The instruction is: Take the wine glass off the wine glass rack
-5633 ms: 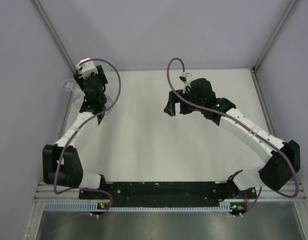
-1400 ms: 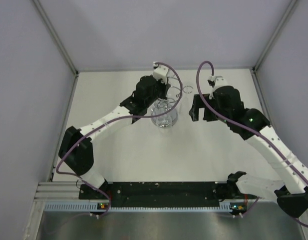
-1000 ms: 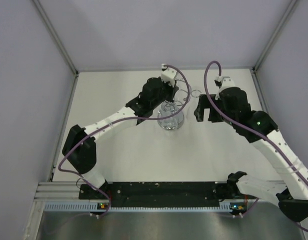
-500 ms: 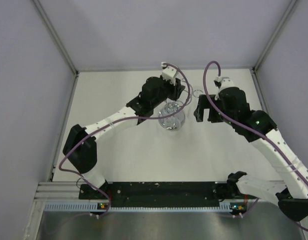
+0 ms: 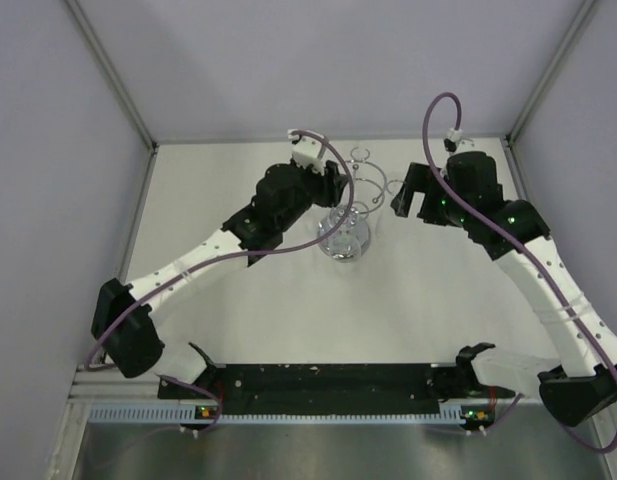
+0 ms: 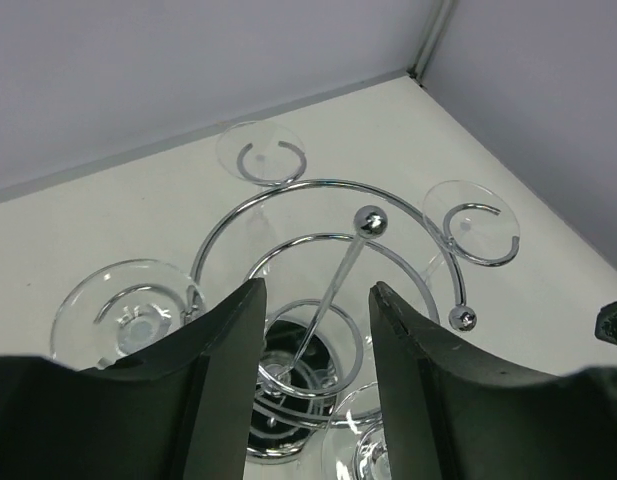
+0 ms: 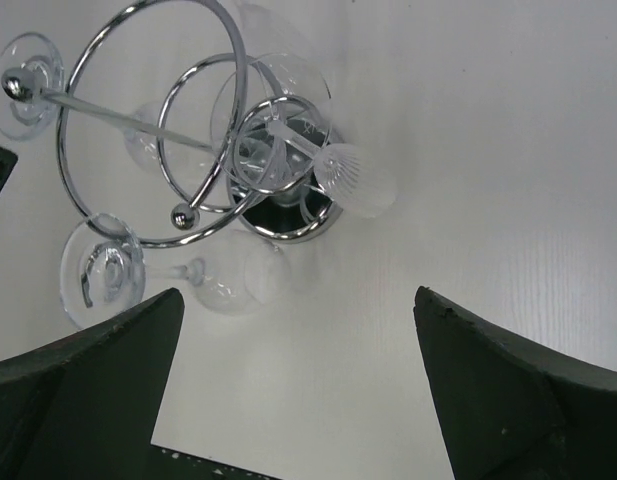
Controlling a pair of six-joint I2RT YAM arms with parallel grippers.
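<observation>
The chrome wine glass rack (image 5: 345,238) stands at the back middle of the table, with a round mirrored base, a ball-topped post (image 6: 368,221) and curved arms. Several clear wine glasses hang upside down from it by their feet; one foot (image 6: 472,223) is on the right arm and another (image 6: 260,153) on the far arm. My left gripper (image 6: 316,290) is open just above the rack's left side, its jaws left of the post and touching nothing. My right gripper (image 7: 298,296) is open and empty, up beside the rack's right side (image 5: 412,203). A hanging glass (image 7: 228,282) lies nearest it.
Grey walls enclose the white table (image 5: 288,310) on three sides. The arm bases sit on a black rail (image 5: 328,380) at the near edge. Purple cables loop above both wrists.
My left arm brought the rack from the far left corner to the back middle. In the last half second the left gripper let go and drew back left, and the right gripper rose slightly.
</observation>
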